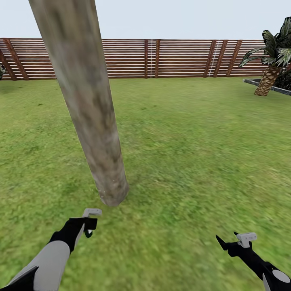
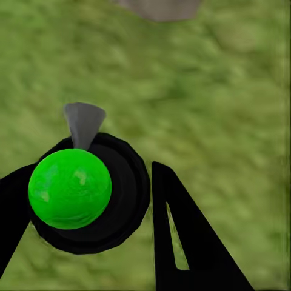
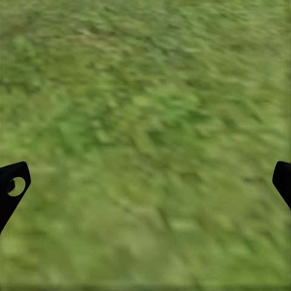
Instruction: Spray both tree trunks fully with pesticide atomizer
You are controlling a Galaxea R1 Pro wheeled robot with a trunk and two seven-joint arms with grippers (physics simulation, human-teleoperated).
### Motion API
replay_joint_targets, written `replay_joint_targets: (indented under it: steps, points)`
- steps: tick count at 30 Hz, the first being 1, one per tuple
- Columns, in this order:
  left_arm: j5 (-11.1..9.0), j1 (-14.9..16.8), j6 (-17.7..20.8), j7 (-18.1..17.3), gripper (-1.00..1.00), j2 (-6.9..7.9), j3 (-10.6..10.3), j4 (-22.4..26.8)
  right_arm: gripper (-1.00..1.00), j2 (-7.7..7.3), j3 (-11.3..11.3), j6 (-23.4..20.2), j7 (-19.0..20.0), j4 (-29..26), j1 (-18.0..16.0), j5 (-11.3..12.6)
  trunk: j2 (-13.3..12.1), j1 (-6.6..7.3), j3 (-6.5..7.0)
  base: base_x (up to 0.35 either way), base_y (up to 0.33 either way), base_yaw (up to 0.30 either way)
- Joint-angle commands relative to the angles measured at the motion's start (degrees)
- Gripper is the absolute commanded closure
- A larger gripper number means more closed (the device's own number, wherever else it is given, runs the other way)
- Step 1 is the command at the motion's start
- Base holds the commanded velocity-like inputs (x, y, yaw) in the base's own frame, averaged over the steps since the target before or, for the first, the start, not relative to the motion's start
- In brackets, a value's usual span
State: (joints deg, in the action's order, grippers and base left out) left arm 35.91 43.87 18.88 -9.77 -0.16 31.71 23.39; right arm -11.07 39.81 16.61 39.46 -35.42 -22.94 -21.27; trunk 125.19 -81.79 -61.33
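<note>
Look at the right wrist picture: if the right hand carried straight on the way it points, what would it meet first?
Most likely the grass floor. The right hand has its fingers spread wide with nothing between them and lawn straight ahead. How far off the grass lies is unclear.

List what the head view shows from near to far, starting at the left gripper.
left gripper → base of the tree trunk → open grass → wooden fence

one tree trunk (image 1: pixel 87 105), one palm (image 1: pixel 271 60), two hands
</note>
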Motion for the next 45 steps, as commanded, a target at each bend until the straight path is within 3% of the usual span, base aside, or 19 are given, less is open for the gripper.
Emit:
replay_joint_targets:
  steps: [1, 4, 10, 13, 15, 18, 20, 25, 33, 36, 40, 45]
  points:
    - [0.0, 0.1, 0.0, -0.7, 1.00, 0.11, 0.0, 0.0, -1.00, 0.00, 0.0, 0.0, 0.0, 0.0, 0.0, 0.0, 0.0, 0.00, 0.00, 0.000, 0.000, 0.000]
    - [0.3, 0.1, 1.8, -3.5, 1.00, 0.84, -0.1, 0.9, -1.00, 0.00, 0.0, 0.0, 0.0, 0.0, 0.0, 0.0, 0.0, 0.00, 0.00, 0.000, 0.000, 0.000]
    - [0.2, 1.1, 4.9, -10.8, 1.00, 6.76, -0.1, 1.1, -1.00, -0.07, 0.0, 0.0, 0.0, 0.0, 0.0, -0.1, 0.0, 0.00, 0.00, 0.000, 0.000, 0.000]
    - [0.3, 1.9, 5.0, -13.4, 1.00, 8.00, -0.2, 1.1, -1.00, -0.08, 0.0, 0.0, 0.0, 0.0, 0.0, -0.1, 0.0, 0.00, 0.00, 0.000, 0.000, 0.000]
    - [0.3, 2.2, 5.0, -14.9, 1.00, 7.62, -0.8, 1.1, -1.00, -0.09, 0.0, 0.0, 0.0, 0.0, 0.0, -0.1, 0.0, 0.00, 0.00, 0.000, 0.000, 0.000]
    - [0.1, 2.0, 5.1, -16.0, 1.00, 6.60, -5.9, 1.0, -1.00, -0.09, 0.0, 0.0, 0.0, 0.0, 0.0, -0.1, 0.0, 0.00, 0.00, 0.000, 0.000, 0.000]
    - [0.0, 1.9, 5.1, -16.2, 1.00, 5.09, -7.3, 1.0, -1.00, -0.08, 0.0, 0.0, 0.0, 0.0, 0.0, -0.1, 0.0, 0.00, 0.00, 0.000, 0.000, 0.000]
    - [-0.1, 2.4, 5.1, -16.3, 1.00, 3.97, -7.7, 1.1, -1.00, -0.09, 0.0, 0.0, 0.0, 0.0, 0.0, -0.1, 0.0, 0.00, 0.00, -0.023, 0.005, 0.000]
    - [-0.2, 2.8, 5.3, -16.3, 1.00, 3.77, -7.7, 4.3, -1.00, -0.09, 0.0, 0.0, 0.0, 0.0, 0.0, -0.1, 0.0, 0.00, 0.00, -0.191, 0.040, 0.000]
    - [-0.2, 5.5, 6.0, -16.3, 1.00, 3.84, -7.7, 4.4, -1.00, -0.09, 0.0, 0.0, 0.0, 0.0, 0.0, -0.1, 0.0, 0.00, 0.00, -0.012, 0.002, 0.000]
    - [-0.2, 9.7, 11.0, -16.3, 1.00, 3.85, -7.7, 4.4, -1.00, -0.09, 0.0, 0.0, 0.0, 0.0, 0.0, -0.1, 0.0, 0.00, 0.00, -0.001, 0.000, 0.000]
    - [-0.2, 11.2, 11.9, -16.5, 1.00, 4.74, -7.9, 4.4, -1.00, -0.09, 0.0, 0.0, 0.0, -0.1, 0.0, -0.1, 0.0, 0.00, 0.00, 0.000, 0.000, 0.000]
